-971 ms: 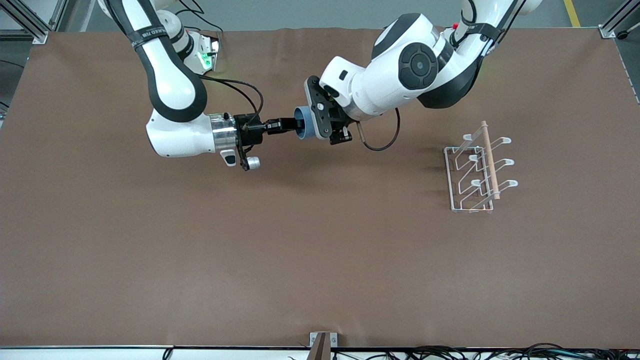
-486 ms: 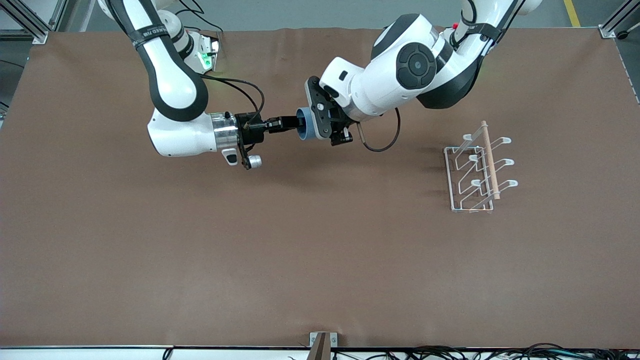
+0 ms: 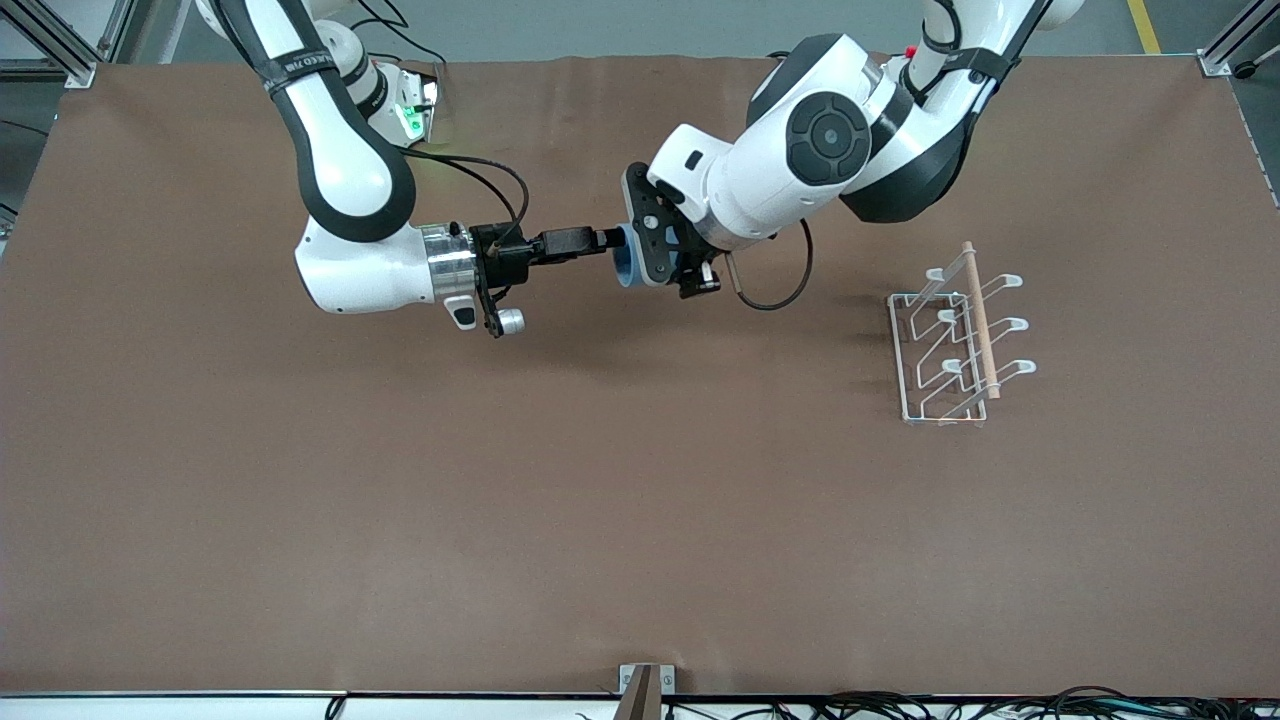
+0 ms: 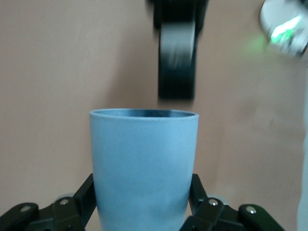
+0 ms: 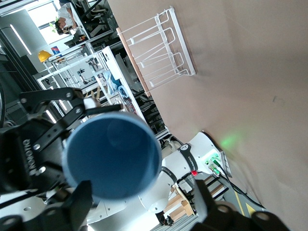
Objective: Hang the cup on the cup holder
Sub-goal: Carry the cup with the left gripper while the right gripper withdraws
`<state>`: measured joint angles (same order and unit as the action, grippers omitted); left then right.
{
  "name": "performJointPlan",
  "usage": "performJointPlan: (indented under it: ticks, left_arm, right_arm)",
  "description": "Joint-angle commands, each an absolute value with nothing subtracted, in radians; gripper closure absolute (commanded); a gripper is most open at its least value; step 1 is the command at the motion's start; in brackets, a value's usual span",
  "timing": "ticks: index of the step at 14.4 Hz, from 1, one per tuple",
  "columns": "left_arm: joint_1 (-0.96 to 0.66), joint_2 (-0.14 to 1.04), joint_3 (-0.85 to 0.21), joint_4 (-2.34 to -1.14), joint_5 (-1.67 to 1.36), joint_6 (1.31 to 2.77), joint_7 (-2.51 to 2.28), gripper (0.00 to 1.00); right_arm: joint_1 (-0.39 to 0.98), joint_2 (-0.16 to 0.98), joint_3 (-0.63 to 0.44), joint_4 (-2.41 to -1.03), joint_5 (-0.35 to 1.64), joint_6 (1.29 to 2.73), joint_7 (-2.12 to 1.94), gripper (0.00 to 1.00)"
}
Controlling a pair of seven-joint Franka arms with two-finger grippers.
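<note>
Here the left pincer (image 3: 632, 262) gripped the cup (image 3: 626, 268) at upper centre; the right pincer (image 3: 600, 240) stood open beside it.

A brown mat (image 3: 640, 500) covers the counter almost edge to edge, smooth but for faint creases near its upper border in the front view. Past that border lies grey floor (image 3: 600, 25) with a yellow line (image 3: 1143, 25), aluminium frame posts (image 3: 60, 45) stand at the mat's corners, and black cables (image 3: 900, 705) trail along its lower edge. Past the mat, the right wrist view shows a bright workshop with shelving (image 5: 91, 72) and a yellow hard hat (image 5: 44, 56).
</note>
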<state>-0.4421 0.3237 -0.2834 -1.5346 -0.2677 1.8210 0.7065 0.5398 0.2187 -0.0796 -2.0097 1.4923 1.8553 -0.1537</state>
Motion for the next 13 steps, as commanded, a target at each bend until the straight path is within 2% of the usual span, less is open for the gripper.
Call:
performJointPlan:
  ticks: [1,5,7,13]
  left_arm:
    - [-0.439,0.281,-0.279,-1.509,-0.119,1.698,0.716,0.84]
    - [-0.454,0.258,-0.291,-1.499,0.2,1.531,0.707,0.85]
    - [-0.448,0.255,-0.295,-1.499,0.268,1.471,0.725,1.0]
    - [-0.477,0.278,-0.302,-1.517,0.624,1.315,0.758,1.0]
  right_arm:
    - [0.512,0.193,-0.086,-2.02,1.48,1.851,-0.152,0.0]
    - [0.361,0.186,-0.086,-1.993,1.225,1.813,-0.141,0.0]
    - [0.28,0.183,-0.086,-1.965,1.044,1.795,-0.115,0.0]
    - [0.092,0.176,-0.086,-1.861,0.479,1.804,-0.106,0.0]
